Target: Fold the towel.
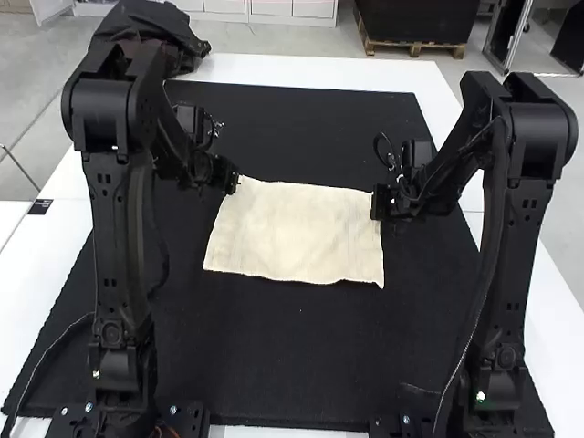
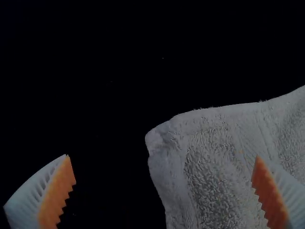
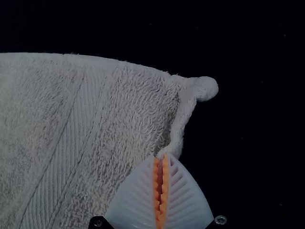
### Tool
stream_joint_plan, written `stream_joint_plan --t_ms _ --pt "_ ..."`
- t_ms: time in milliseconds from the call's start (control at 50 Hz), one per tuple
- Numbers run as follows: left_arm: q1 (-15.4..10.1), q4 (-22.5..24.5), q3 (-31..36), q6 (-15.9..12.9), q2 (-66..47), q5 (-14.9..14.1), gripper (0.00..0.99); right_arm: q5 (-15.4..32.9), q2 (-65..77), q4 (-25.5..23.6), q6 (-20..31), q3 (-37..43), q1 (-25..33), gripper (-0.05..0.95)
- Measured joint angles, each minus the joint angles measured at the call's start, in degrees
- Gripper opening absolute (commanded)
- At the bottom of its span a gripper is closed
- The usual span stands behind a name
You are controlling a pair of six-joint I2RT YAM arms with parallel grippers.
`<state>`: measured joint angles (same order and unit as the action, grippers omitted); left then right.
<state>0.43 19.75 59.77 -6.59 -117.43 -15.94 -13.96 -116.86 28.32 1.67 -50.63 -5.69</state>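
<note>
The cream towel [image 1: 297, 233] lies spread on the black mat in the high view. At its far left corner is my left gripper [image 1: 232, 179]; my right gripper [image 1: 378, 203] is at its right edge, near the far right corner. In the left wrist view, my left gripper [image 2: 164, 186] stands open, with a towel corner [image 2: 167, 138] between and beyond its fingers. In the right wrist view, my right gripper [image 3: 161, 156] is shut on the towel's edge, a little way from a rounded corner [image 3: 206, 88].
A black mat [image 1: 274, 365] covers most of the white table [image 1: 319, 71]. Both arms stand at the near side, one on each side of the towel. Bare mat surrounds the towel.
</note>
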Motion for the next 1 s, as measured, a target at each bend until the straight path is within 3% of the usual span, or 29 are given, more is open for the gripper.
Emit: stream_joint_plan --t_ms 220,260,320,360,400,440,580,1000 --pt "-0.4 0.7 -0.5 -0.1 -0.2 0.0 0.843 0.0 0.0 0.6 -0.3 0.3 0.0 -0.02" --pt "-0.4 1.4 -0.8 -0.2 -0.6 0.0 0.725 0.0 0.0 0.6 -0.4 0.4 0.0 -0.02" --pt "-0.4 2.6 -1.2 -0.1 -1.9 0.0 0.456 -0.1 0.0 0.6 -0.4 0.3 0.0 -0.02" --pt "-0.4 3.3 -1.6 -0.4 -3.0 0.0 0.179 -0.1 0.0 0.6 -0.4 0.3 0.0 -0.02" --pt "-0.4 4.3 -2.2 -0.5 -4.2 0.0 0.013 -0.1 0.0 0.6 -0.4 0.3 0.0 -0.02" --pt "-0.3 6.9 -3.1 -0.5 -5.0 0.0 0.025 -0.1 0.0 0.6 -0.4 0.3 0.0 -0.02" --pt "-0.1 9.6 -4.2 -0.7 -5.2 -0.6 0.025 -0.2 0.0 0.6 -0.4 0.4 0.0 -0.02" --pt "-0.1 10.0 -4.3 0.2 -3.6 -0.5 0.025 -0.5 0.1 1.1 -0.8 0.7 0.0 -0.02"
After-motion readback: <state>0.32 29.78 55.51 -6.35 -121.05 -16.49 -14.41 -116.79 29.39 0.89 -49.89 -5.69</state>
